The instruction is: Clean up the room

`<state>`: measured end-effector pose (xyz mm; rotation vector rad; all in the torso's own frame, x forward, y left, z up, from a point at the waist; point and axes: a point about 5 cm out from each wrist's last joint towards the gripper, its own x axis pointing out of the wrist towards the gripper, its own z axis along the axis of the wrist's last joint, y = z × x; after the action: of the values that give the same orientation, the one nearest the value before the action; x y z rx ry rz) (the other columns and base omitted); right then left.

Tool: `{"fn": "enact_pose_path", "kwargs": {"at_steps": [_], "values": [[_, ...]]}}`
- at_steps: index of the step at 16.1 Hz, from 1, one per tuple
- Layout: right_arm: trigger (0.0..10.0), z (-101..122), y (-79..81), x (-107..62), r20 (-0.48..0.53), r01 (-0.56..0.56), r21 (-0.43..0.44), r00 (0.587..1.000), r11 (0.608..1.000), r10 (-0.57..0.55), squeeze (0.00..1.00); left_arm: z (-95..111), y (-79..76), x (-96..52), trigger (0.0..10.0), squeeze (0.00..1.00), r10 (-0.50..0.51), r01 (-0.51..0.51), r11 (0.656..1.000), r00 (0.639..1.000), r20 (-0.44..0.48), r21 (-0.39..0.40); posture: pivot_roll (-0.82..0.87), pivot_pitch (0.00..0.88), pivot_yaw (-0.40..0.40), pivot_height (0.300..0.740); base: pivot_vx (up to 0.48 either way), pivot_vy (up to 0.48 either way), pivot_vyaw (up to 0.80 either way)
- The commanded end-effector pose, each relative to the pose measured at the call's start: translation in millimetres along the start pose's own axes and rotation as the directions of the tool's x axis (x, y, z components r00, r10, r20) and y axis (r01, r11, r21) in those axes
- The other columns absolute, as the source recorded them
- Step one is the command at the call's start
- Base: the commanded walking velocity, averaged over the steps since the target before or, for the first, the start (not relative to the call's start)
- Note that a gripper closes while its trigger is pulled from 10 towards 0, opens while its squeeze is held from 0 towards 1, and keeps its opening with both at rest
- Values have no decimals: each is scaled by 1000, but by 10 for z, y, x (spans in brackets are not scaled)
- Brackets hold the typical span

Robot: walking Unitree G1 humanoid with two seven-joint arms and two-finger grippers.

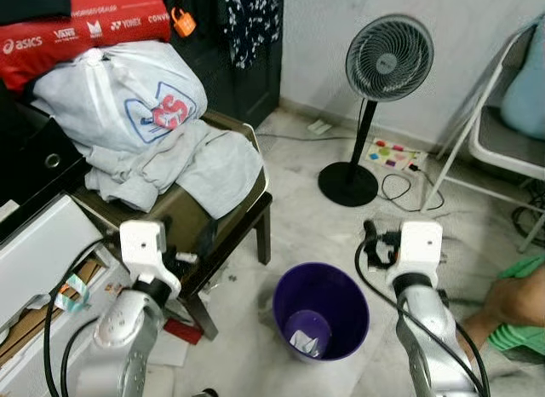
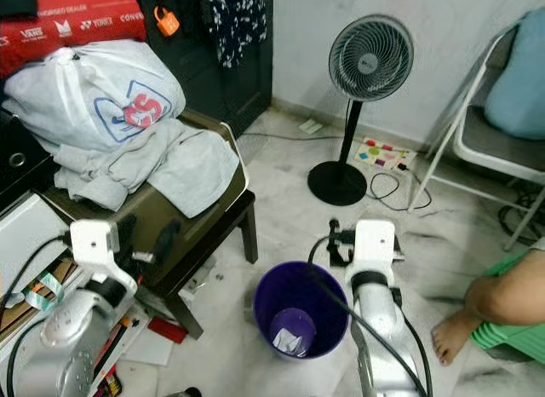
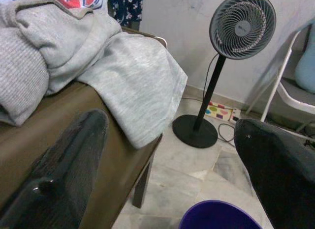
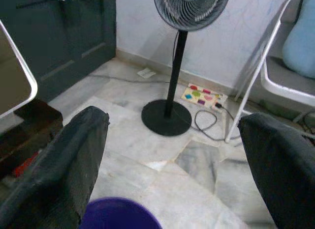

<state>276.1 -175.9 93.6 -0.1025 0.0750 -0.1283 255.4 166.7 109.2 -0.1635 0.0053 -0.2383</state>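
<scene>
A purple bin [image 1: 321, 312] stands on the marble floor between my two arms, with a crumpled white paper [image 1: 308, 339] at its bottom. Grey clothes [image 1: 183, 163] and a white plastic bag [image 1: 119, 94] are heaped on a dark wooden chair [image 1: 230, 222] at the left. My left gripper [image 3: 170, 140] is open and empty, held low beside the chair's seat. My right gripper [image 4: 172, 155] is open and empty too, hovering just right of the bin and pointing toward the fan.
A black standing fan [image 1: 387, 60] rises behind the bin, with a power strip [image 1: 393, 154] and cables by its base. A white folding chair [image 1: 502, 141] stands at the right. A person's leg [image 2: 502, 299] rests on the floor at the far right. A white box [image 1: 43, 252] and papers lie at the left.
</scene>
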Motion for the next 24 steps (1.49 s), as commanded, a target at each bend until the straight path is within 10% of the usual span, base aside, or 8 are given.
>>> {"fn": "enact_pose_path", "kwargs": {"at_steps": [1, 3, 4, 5, 12, 24], "values": [[10000, 46, -46, -4, 4, 23, 1, 1000, 1000, -23, 1000, -28, 13, -19, 10000, 0, 15, -15, 1000, 1000, -5, 11, -64, 72, 31, 740, 0, 0, 0], [10000, 134, -53, 10, 31, 20, -21, 999, 1000, -19, 1000, -52, 27, -5, 10000, 0, 26, -26, 1000, 1000, -4, 16, -71, 60, 38, 740, 0, 0, 0], [10000, 196, -39, 24, 58, 6, -66, 998, 998, -2, 827, -67, 42, 9, 10000, 0, 41, -40, 998, 999, -9, 37, -71, 54, 36, 740, 0, 0, 0], [10000, 251, -36, 36, 79, 4, -88, 997, 996, 3, 0, -85, 86, 9, 10000, 0, 90, -88, 993, 996, -14, 75, -72, 54, 35, 740, 0, 0, 0], [10000, 445, 101, 73, 191, -75, -267, 973, 961, 129, 0, -170, 98, 5, 10000, 0, 139, -138, 989, 990, -19, 49, -71, 58, 24, 740, 0, 0, 229], [10000, 404, 199, 123, 164, -149, -261, 967, 954, 196, 0, -183, 82, 17, 10000, 0, 149, -148, 987, 989, -11, 58, -66, 62, 3, 740, 0, 0, 800]]}}
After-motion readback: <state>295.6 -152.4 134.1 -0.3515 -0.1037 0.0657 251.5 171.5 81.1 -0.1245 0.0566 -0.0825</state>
